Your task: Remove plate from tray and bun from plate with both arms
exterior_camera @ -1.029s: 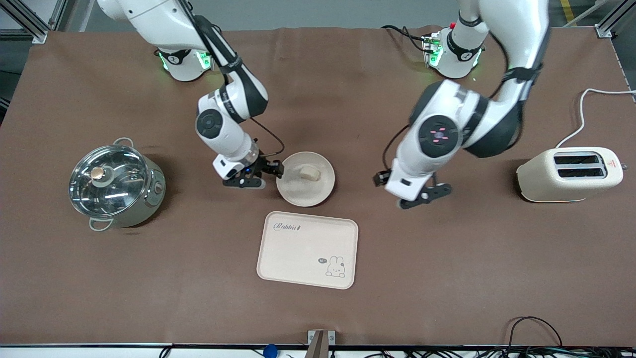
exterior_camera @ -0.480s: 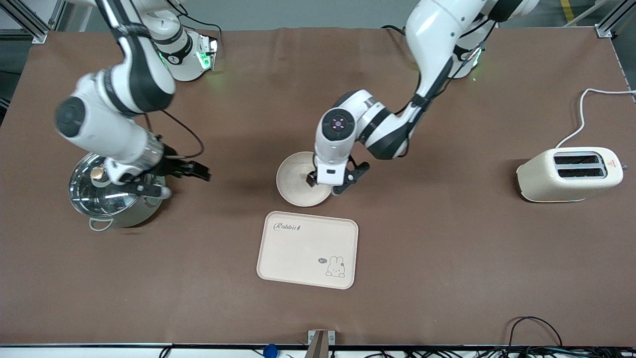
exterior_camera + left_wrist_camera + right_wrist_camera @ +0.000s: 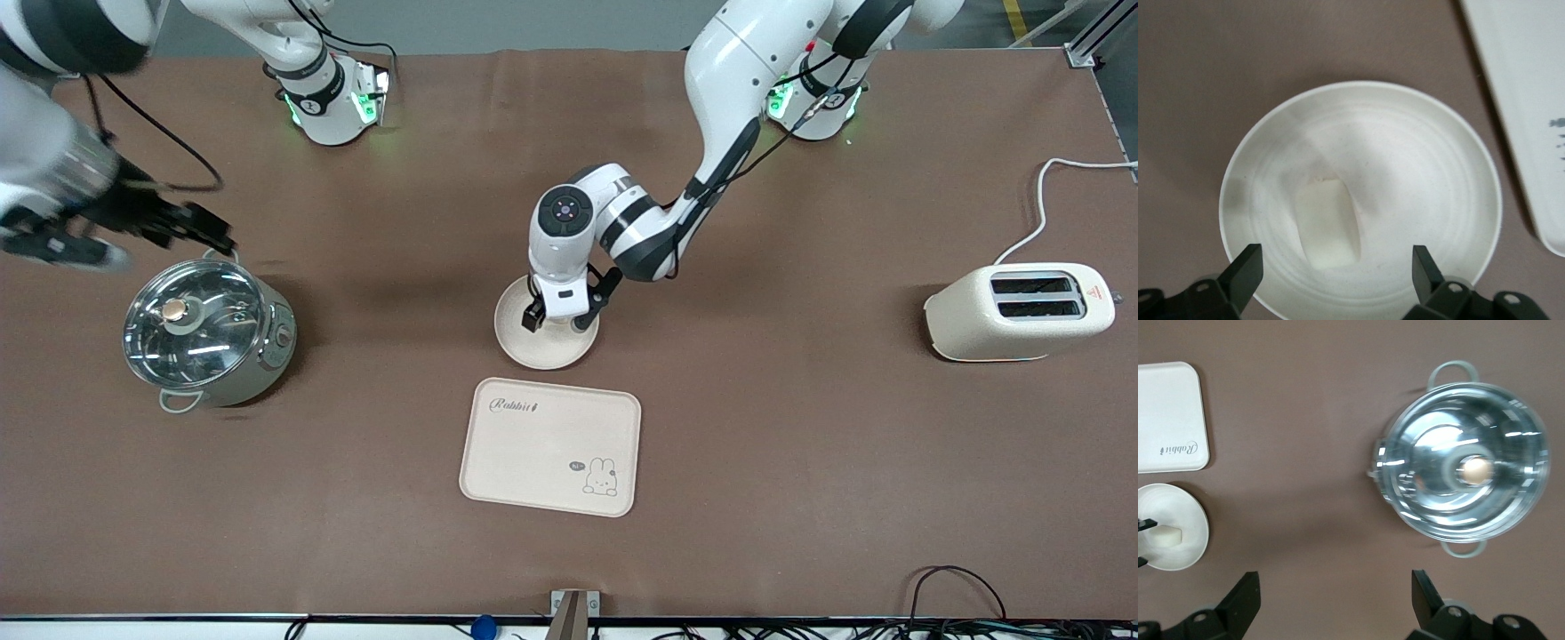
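Note:
The round cream plate [image 3: 542,352] lies on the brown table, just farther from the front camera than the tray. The pale bun [image 3: 1328,224] rests in the plate [image 3: 1418,153]; in the front view my left hand hides it. My left gripper [image 3: 558,322] hangs low over the plate, open, its fingers still above the bun [image 3: 1336,280] without touching it. My right gripper [image 3: 164,247] is up in the air by the pot, open and holding nothing [image 3: 1336,595]. The right wrist view also shows the plate [image 3: 1191,520] with the bun [image 3: 1168,535].
A rectangular cream tray [image 3: 551,444] with a rabbit drawing lies nearer the front camera than the plate. A steel pot with a glass lid [image 3: 206,329] stands toward the right arm's end. A cream toaster [image 3: 1018,311] with its cord stands toward the left arm's end.
My right gripper has left the plate's edge and swung up and away past the pot. My left gripper has come in over the plate and down toward the bun.

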### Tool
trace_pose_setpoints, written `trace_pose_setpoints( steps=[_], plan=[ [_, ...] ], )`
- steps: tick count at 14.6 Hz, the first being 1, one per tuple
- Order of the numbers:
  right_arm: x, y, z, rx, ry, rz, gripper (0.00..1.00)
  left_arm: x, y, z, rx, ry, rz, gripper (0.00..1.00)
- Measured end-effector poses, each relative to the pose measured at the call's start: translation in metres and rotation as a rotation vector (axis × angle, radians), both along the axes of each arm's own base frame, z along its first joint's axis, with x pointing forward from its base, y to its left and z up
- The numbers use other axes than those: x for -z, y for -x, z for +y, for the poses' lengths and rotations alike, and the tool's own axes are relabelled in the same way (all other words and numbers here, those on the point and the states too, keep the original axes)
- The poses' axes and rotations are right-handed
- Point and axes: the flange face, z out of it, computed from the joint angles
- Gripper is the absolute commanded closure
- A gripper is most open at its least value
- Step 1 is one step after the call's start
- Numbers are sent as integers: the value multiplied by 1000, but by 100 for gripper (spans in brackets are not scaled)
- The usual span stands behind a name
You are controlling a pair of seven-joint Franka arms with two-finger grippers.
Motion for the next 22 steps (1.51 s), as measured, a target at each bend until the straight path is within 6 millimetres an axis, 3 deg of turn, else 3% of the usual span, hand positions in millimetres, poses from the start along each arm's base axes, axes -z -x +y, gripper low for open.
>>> trace_pose_setpoints(
  steps=[3,4,6,7,9,11,14,16,19,22],
  plan=[
    [-33,23,-49,-14,-4,-19,0,22,5,0,-20,-23,9,17],
    [-46,25,-58,-12,1,-29,0,27,4,1,-23,-25,10,25],
    [-67,27,-64,-9,26,-56,0,33,3,1,-25,-21,8,59],
    [-74,27,-63,-11,31,-64,0,35,3,2,-26,-21,8,70],
    [-86,28,-63,-10,35,-66,0,33,1,2,-28,-17,3,81],
    [-91,18,-64,-10,35,-67,0,26,-6,3,-15,-30,-23,81],
    [-76,-8,-68,-9,33,-41,0,-2,-30,22,-1,-98,-58,79],
    [-69,-16,-67,-12,31,-29,0,-39,-68,61,16,-130,-72,77],
    [-75,-17,-56,-33,33,-35,0,-83,-135,153,65,-166,-68,77],
    [-80,-16,-44,-56,35,-35,0,-87,-185,248,97,-178,-52,76]
  ],
)
